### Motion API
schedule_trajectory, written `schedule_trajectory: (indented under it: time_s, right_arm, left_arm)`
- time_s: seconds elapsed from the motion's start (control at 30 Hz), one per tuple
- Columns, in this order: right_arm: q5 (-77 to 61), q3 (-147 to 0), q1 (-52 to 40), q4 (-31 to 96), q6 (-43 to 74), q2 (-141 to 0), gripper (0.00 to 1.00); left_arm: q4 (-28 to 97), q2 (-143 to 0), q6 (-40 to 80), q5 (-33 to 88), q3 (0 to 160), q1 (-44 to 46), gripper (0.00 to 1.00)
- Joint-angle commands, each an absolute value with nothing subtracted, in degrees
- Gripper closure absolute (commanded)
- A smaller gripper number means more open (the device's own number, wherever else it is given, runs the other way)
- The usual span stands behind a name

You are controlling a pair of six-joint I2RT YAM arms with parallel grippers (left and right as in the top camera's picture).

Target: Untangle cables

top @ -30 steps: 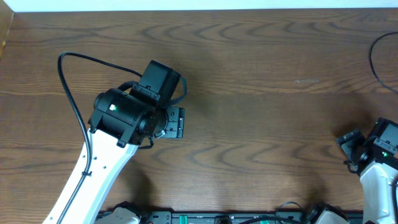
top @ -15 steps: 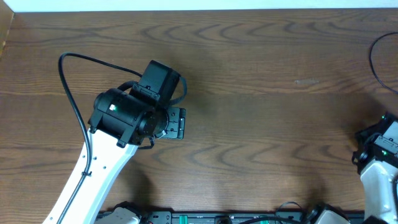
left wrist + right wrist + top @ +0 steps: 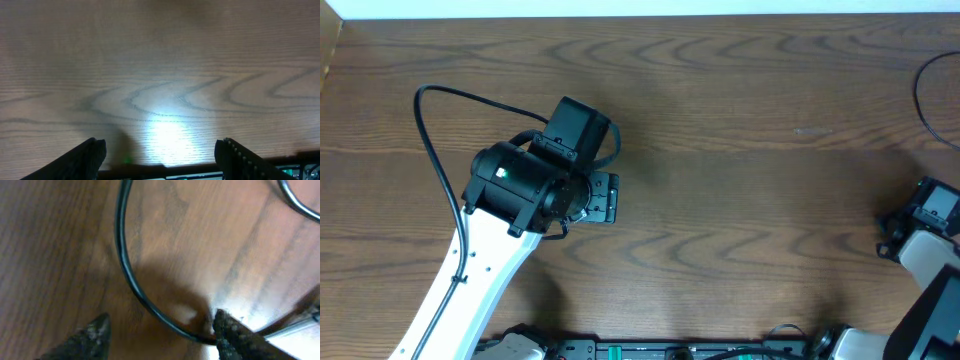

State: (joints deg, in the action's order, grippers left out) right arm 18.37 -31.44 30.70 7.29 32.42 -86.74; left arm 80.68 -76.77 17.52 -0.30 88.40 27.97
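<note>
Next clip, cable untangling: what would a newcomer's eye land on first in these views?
The bulky black left arm over the left-centre of the wooden table, its left gripper open above bare, glare-lit wood. Next, in the right wrist view, a thin black cable curves on the wood between the open jaws of the right gripper, at the table's right edge.

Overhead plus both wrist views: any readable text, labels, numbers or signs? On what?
None readable in any view.
Table: bare wood grain, no markings.
Left arm: black housing with one green light, no lettering visible.
Strip along the bottom of the overhead view: green bits, too small to read.
Black cable in the right wrist view: no print visible.
</note>
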Motion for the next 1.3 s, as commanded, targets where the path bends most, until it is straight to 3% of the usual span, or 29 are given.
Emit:
schedule_trajectory:
  time_s: [0.0, 0.3, 0.37, 0.43, 0.53, 0.9, 1.27]
  right_arm:
    - [18.0, -31.7, 31.2, 5.3, 32.1, -88.8, 0.45]
    - [17.8, -31.7, 32.8, -1.3, 32.1, -89.2, 0.50]
    - [17.8, -31.7, 33.8, -2.1, 32.1, -89.2, 0.63]
    - [17.5, -31.7, 35.5, -2.2, 33.2, -89.2, 0.99]
    - [14.6, -31.8, 37.9, -2.3, 35.4, -89.2, 0.99]
    - [-23.0, -39.5, 50.0, -13.5, 39.6, -88.7, 0.99]
    - [-23.6, -49.6, 60.6, -14.4, 41.6, -88.7, 0.99]
  left_arm:
    - [80.7, -77.2, 16.6, -0.4, 88.3, 28.0, 0.25]
    - [80.7, -77.2, 16.6, -0.4, 88.3, 28.0, 0.25]
    - [80.7, -77.2, 16.6, -0.4, 88.3, 28.0, 0.25]
    - [80.7, -77.2, 16.6, -0.4, 88.3, 28.0, 0.25]
    - [80.8, -77.2, 16.6, -0.4, 88.3, 28.0, 0.24]
    - [80.8, -77.2, 16.6, -0.4, 88.3, 28.0, 0.25]
    - [80.7, -77.2, 17.0, 1.1, 88.3, 28.0, 0.25]
